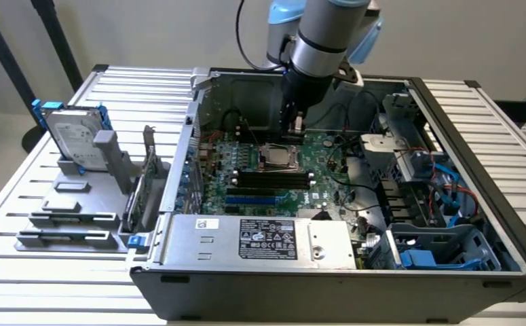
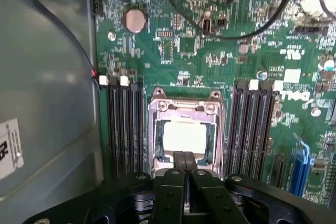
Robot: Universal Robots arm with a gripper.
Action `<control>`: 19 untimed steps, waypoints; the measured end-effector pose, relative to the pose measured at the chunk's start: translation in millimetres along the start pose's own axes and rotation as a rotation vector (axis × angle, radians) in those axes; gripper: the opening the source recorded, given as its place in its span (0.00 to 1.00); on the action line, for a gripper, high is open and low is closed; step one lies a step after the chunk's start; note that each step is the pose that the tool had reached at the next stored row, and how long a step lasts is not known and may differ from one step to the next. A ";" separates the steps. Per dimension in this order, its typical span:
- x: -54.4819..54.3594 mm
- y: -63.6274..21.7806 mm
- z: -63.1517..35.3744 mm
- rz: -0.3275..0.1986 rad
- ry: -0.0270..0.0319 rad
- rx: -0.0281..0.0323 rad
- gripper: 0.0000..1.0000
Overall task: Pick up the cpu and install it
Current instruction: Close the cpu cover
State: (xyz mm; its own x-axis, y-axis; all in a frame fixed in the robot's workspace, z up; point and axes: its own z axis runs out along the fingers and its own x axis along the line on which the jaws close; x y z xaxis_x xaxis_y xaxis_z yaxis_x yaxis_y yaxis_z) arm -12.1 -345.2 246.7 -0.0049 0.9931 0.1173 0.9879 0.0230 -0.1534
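The cpu (image 2: 184, 136) is a small pale silver square lying flat inside the metal frame of the socket (image 2: 156, 129) on the green motherboard (image 2: 231, 51). My gripper (image 2: 184, 157) hangs just over the socket's edge, its two black fingers (image 2: 177, 162) pressed together with nothing visible between them. In the exterior view the gripper (image 1: 292, 130) reaches down into the open computer case, just behind the socket with the cpu (image 1: 279, 158).
Black memory slots (image 2: 123, 124) flank the socket on both sides. Cables (image 2: 58, 24) cross the board near the case wall. Outside the case on the exterior view's left stands a grey rack with a hard drive (image 1: 72, 139). The power supply (image 1: 263, 239) fills the case's front.
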 end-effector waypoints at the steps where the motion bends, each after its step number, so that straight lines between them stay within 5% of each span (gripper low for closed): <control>1: 0.0 -2.3 0.7 0.000 0.0003 0.0025 0.11; 3: -0.1 -6.3 1.5 0.000 0.0018 0.0126 0.11; 8: 0.0 -9.0 2.0 0.007 0.0126 0.0837 0.11; 10: -0.1 -9.0 2.1 0.009 0.0160 0.1037 0.11; 14: -1.0 -8.5 5.6 0.010 0.0176 0.1157 0.11; 19: -2.5 -7.2 14.4 0.010 0.0175 0.1167 0.11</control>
State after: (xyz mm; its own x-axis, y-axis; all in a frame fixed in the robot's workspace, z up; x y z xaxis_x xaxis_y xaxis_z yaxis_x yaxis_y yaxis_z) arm -21.5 -346.2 233.4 0.0081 0.9912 0.1322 0.9631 0.0278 -0.2677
